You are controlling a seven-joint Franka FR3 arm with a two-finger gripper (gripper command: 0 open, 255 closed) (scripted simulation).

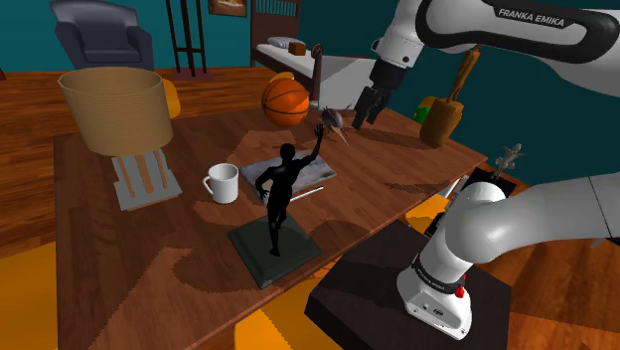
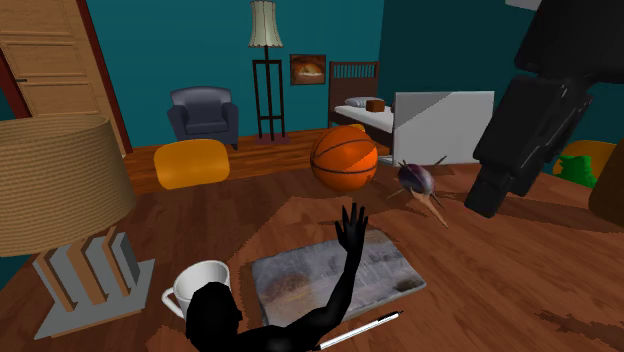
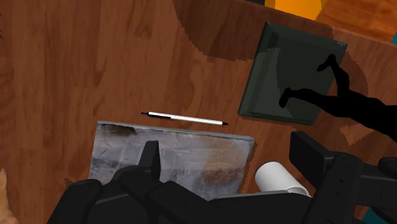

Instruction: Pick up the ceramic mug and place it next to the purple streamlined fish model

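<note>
A white mug (image 1: 222, 183) stands on the wooden table (image 1: 119, 259), handle toward the shoulder view's left, beside a grey slab (image 1: 288, 171). The purple fish model (image 1: 333, 121) lies farther back, near a basketball (image 1: 285, 101). My black gripper (image 1: 366, 111) hangs in the air just right of the fish, well away from the mug. In the wrist view its fingers (image 3: 151, 159) stand apart, open, with nothing between them; far below are the mug (image 3: 277, 178) and the slab (image 3: 165, 156). In the second exterior view the mug (image 2: 200, 290) is low left, and the fish (image 2: 418, 180) lies left of the gripper (image 2: 487, 205).
A black figure statue (image 1: 280, 194) on a dark square base (image 1: 273, 249) rises right of the mug. A pen (image 1: 301, 193) lies by the slab. A lamp with a wide shade (image 1: 114, 109) stands at the left, a brown object (image 1: 442, 114) at the back right.
</note>
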